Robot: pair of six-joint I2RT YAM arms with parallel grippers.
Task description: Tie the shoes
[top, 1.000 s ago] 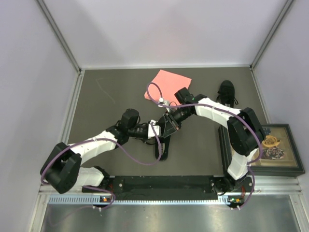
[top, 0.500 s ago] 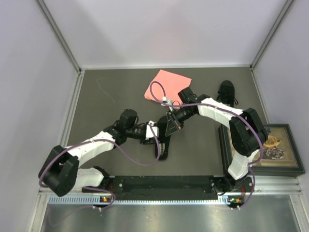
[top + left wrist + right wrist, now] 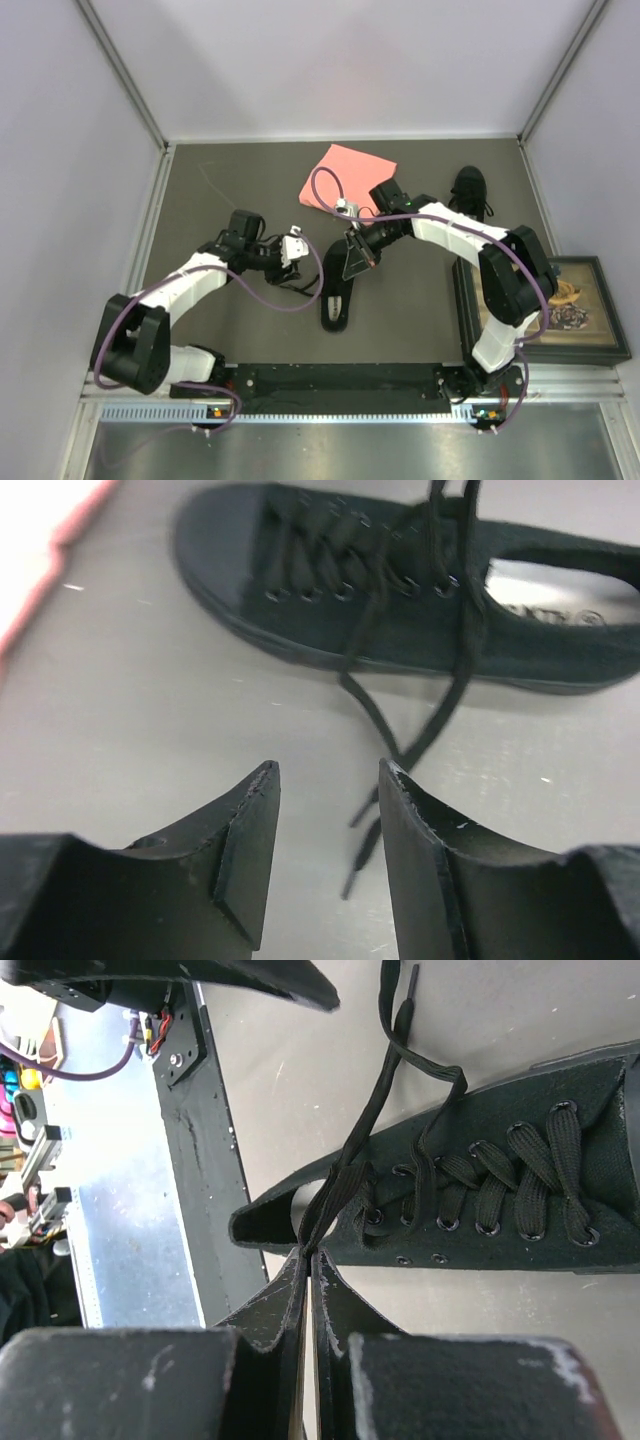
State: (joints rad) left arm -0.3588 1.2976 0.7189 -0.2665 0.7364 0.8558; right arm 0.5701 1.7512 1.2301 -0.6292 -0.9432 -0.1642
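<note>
One black shoe (image 3: 338, 298) lies mid-table with its pale insole showing, and in the left wrist view this shoe (image 3: 400, 590) lies beyond the fingers. My right gripper (image 3: 352, 262) hovers over it. In the right wrist view the right gripper (image 3: 308, 1253) is shut on a black lace (image 3: 345, 1175) pulled up from the eyelets. My left gripper (image 3: 297, 247) stands to the shoe's left, open and empty. Past the left gripper (image 3: 325, 770), loose lace ends (image 3: 385, 750) trail on the table. The second shoe (image 3: 470, 190) sits at the back right.
A pink folded cloth (image 3: 348, 173) lies behind the shoe, just beyond the right arm. A dark-rimmed tray with things in it rests at the table's right edge. The black base rail (image 3: 340, 380) runs along the near edge. Walls enclose the table on three sides.
My left gripper opened, let go of the lace and drew back to the left, away from the shoe. My right gripper closed fully on the lace and stayed over the shoe.
</note>
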